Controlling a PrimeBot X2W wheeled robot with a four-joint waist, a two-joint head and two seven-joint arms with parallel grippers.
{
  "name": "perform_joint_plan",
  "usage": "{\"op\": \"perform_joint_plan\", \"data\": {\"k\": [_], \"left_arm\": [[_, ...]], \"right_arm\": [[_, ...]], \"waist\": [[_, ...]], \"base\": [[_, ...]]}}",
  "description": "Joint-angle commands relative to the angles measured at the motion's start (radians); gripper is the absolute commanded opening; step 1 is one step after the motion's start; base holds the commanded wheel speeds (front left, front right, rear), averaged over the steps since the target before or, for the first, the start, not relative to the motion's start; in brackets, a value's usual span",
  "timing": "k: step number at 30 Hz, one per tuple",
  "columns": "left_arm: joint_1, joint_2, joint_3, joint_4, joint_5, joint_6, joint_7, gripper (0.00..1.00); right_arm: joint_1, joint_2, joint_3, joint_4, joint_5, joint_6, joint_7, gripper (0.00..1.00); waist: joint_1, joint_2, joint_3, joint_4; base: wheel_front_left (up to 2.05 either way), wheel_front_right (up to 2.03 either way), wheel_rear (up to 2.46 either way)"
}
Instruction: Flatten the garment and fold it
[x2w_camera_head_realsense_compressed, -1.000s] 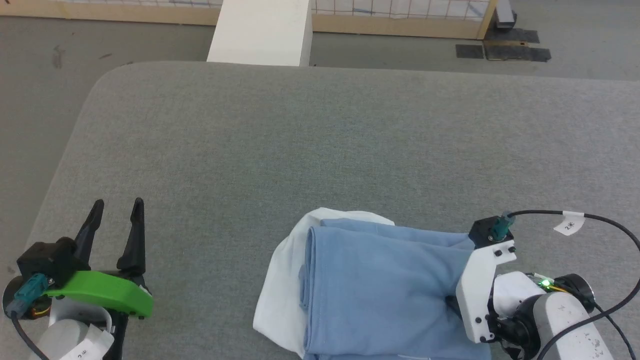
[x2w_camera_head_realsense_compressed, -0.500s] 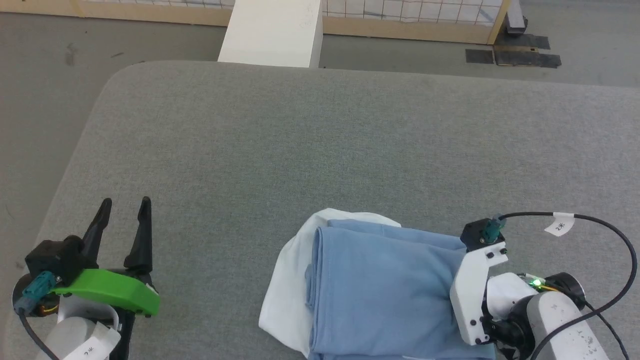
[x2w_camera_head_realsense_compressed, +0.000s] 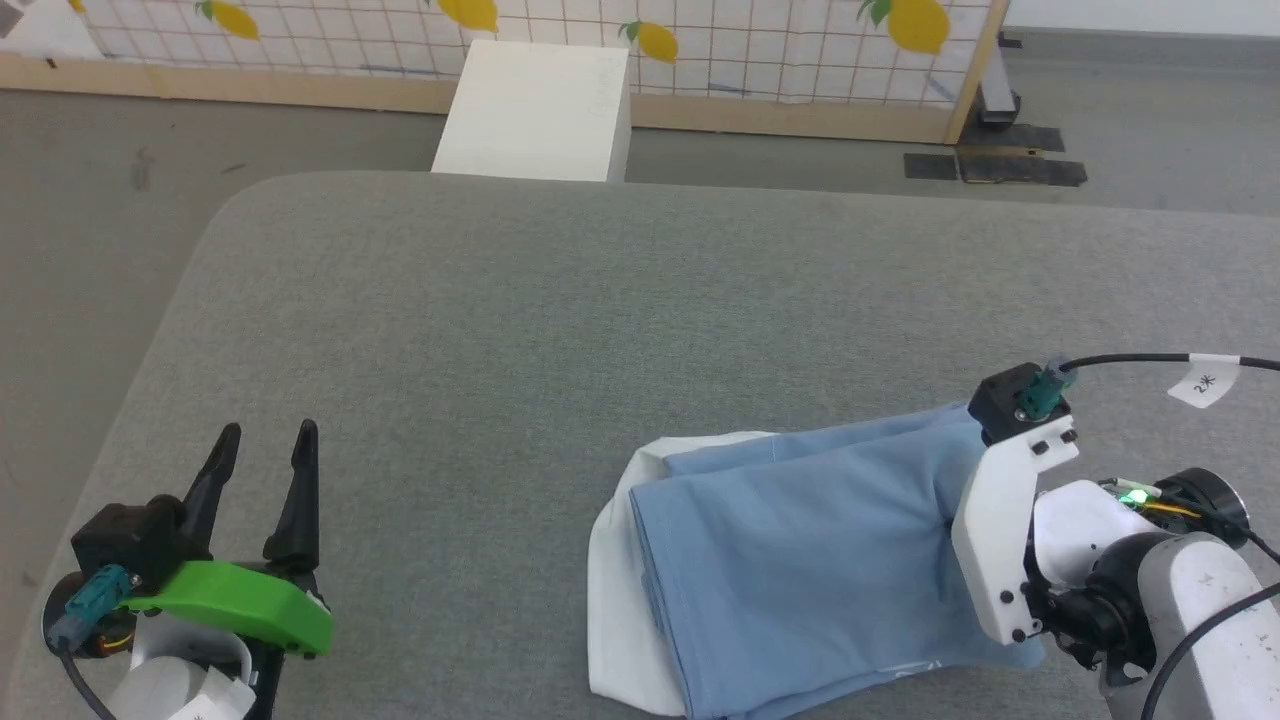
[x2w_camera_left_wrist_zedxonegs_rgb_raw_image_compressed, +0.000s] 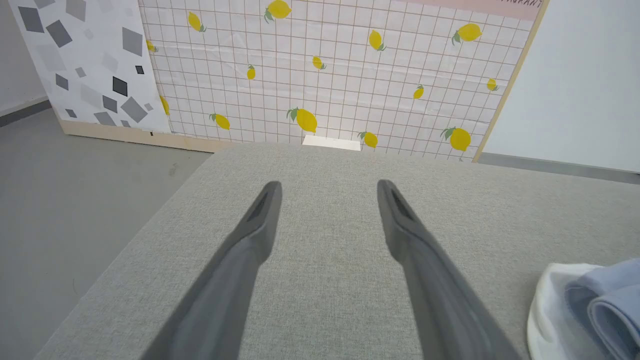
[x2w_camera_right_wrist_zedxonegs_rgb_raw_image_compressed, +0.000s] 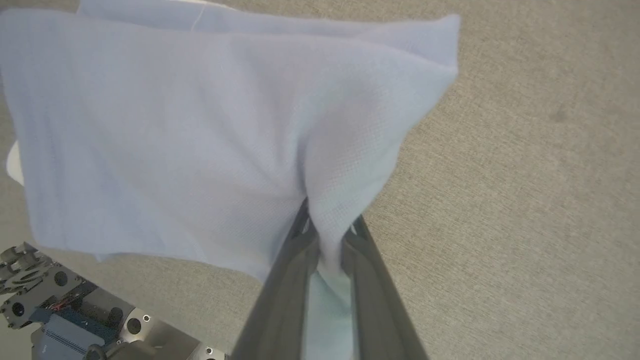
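Observation:
The garment (x2w_camera_head_realsense_compressed: 810, 560), light blue with white cloth showing along its left side, lies in folded layers on the grey table (x2w_camera_head_realsense_compressed: 600, 300) at the near right. My right gripper (x2w_camera_right_wrist_zedxonegs_rgb_raw_image_compressed: 327, 227) is shut on the garment's (x2w_camera_right_wrist_zedxonegs_rgb_raw_image_compressed: 175, 140) right edge, and the cloth bunches between its fingers and lifts off the table. In the head view the white wrist bracket (x2w_camera_head_realsense_compressed: 1005, 530) hides those fingers. My left gripper (x2w_camera_head_realsense_compressed: 262, 445) rests open at the near left, well apart from the cloth, with nothing between its fingers (x2w_camera_left_wrist_zedxonegs_rgb_raw_image_compressed: 260, 220). The garment's rolled left edge (x2w_camera_left_wrist_zedxonegs_rgb_raw_image_compressed: 590, 305) sits at the lower right of the left wrist view.
A white box (x2w_camera_head_realsense_compressed: 535, 110) stands on the floor beyond the table's far edge, in front of a lemon-print partition (x2w_camera_head_realsense_compressed: 750, 40). The table's rounded left corner (x2w_camera_head_realsense_compressed: 230, 200) drops to grey floor. Part of the robot's base (x2w_camera_right_wrist_zedxonegs_rgb_raw_image_compressed: 65, 310) lies below the lifted cloth.
The head camera has tilted up, showing more of the partition. My right gripper has risen with the garment's right edge, and the cloth has slid a little to the right. The left gripper stays open.

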Motion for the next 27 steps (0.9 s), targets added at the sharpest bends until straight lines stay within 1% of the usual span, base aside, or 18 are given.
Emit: {"op": "perform_joint_plan", "data": {"k": [1, 4, 7, 13, 18, 22, 27], "left_arm": [[0.010, -0.003, -0.001, -0.005, 0.011, 0.007, -0.004, 1.00], [0.014, -0.004, -0.004, -0.011, 0.008, 0.005, -0.003, 1.00], [0.019, -0.004, -0.005, -0.020, 0.003, 0.004, -0.003, 1.00], [0.013, 0.003, -0.005, -0.049, -0.002, -0.007, -0.003, 1.00], [-0.014, 0.031, -0.005, -0.080, 0.002, -0.017, 0.005, 1.00], [-0.031, 0.069, 0.013, -0.119, -0.001, -0.019, 0.024, 1.00], [-0.043, 0.133, 0.047, -0.193, -0.005, -0.023, 0.053, 1.00]], "right_arm": [[0.001, -0.005, -0.003, -0.010, 0.011, -0.002, 0.007, 0.00], [-0.004, -0.016, -0.001, -0.011, 0.015, -0.002, 0.011, 0.00], [-0.026, -0.032, 0.003, -0.005, 0.017, -0.002, 0.016, 0.00], [-0.093, -0.080, -0.021, 0.013, 0.006, -0.002, 0.030, 0.00], [-0.131, -0.109, -0.080, 0.017, -0.015, -0.002, 0.026, 0.00], [-0.160, -0.126, -0.145, 0.026, -0.045, -0.002, -0.015, 0.00], [-0.195, -0.117, -0.253, 0.039, -0.093, -0.002, -0.053, 0.00]], "waist": [[0.0000, 0.0038, -0.004, -0.015], [0.0000, 0.0038, -0.001, -0.049], [0.0000, 0.0038, 0.012, -0.107], [0.0000, 0.0038, 0.070, -0.271], [0.0000, 0.0038, 0.140, -0.389], [0.0000, 0.0038, 0.208, -0.446], [0.0000, 0.0038, 0.315, -0.459]], "base": [[0.00, 0.00, 0.00], [0.00, 0.00, 0.00], [0.00, 0.00, 0.00], [0.00, 0.00, 0.00], [0.00, 0.00, 0.00], [0.00, 0.00, 0.00], [0.00, 0.00, 0.00]]}}
